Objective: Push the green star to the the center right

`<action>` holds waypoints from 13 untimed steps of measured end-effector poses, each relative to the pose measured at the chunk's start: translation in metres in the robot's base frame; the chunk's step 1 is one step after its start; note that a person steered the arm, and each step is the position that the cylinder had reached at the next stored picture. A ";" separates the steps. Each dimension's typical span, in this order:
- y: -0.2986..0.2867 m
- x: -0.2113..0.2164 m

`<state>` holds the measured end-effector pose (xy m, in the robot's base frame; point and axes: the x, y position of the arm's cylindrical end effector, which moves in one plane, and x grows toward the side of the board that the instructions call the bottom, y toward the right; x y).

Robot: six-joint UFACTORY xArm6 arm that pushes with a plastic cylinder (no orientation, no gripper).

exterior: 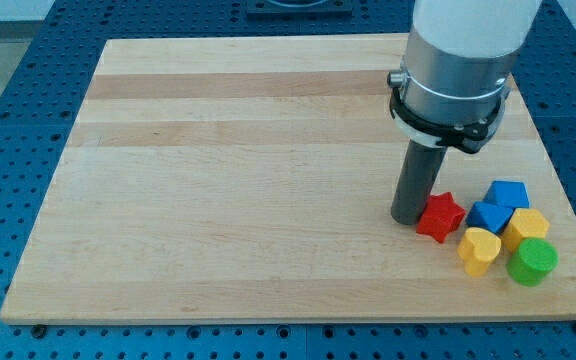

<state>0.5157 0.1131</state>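
Note:
My tip [408, 219] rests on the wooden board [238, 180] at the lower right, right against the left side of a red star [441, 217]. A tight cluster lies to the star's right: a blue block [509, 194], a second blue block [488, 216], a yellow heart [479, 250], a yellow block [526, 229] and a green block [533, 262] that looks round rather than star-shaped. The green block is the lowest and rightmost, well to the right of my tip. No clearly star-shaped green block shows.
The arm's wide white and grey body [455, 70] hangs over the board's upper right and hides part of it. The board's right edge [566, 190] runs close to the cluster. Blue perforated table [8, 120] surrounds the board.

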 end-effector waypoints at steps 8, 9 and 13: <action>-0.074 -0.139; -0.069 -0.183; 0.048 -0.260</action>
<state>0.2557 0.1611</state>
